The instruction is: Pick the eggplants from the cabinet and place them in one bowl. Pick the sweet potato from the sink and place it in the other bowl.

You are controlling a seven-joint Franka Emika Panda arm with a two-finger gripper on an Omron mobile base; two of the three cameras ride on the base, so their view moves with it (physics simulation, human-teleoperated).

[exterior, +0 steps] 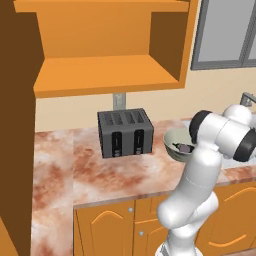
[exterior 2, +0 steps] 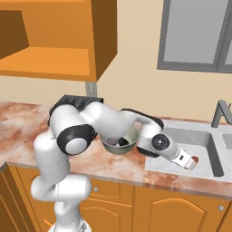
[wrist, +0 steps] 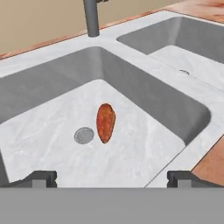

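A reddish-orange sweet potato (wrist: 105,122) lies on the floor of the sink (wrist: 144,153), just right of the round drain (wrist: 84,135). My gripper (wrist: 111,179) hangs open above it, a dark fingertip on each side, touching nothing. In the right base view the gripper (exterior 2: 192,163) reaches down over the sink (exterior 2: 204,140). The pale grey-green bowl (exterior: 172,137) (exterior 2: 131,144) stands on the counter beside the sink with dark eggplants (exterior: 184,148) (exterior 2: 123,142) inside. The orange cabinet (exterior: 110,75) stands open with a bare shelf. The other bowl is out of view.
A black toaster (exterior: 124,132) stands on the marble counter (exterior: 100,175) left of the bowl. A grey faucet (wrist: 92,17) (exterior 2: 220,113) rises behind the sink, and a second basin (wrist: 192,39) lies beyond the divider. Low orange cupboards (exterior: 105,230) run below.
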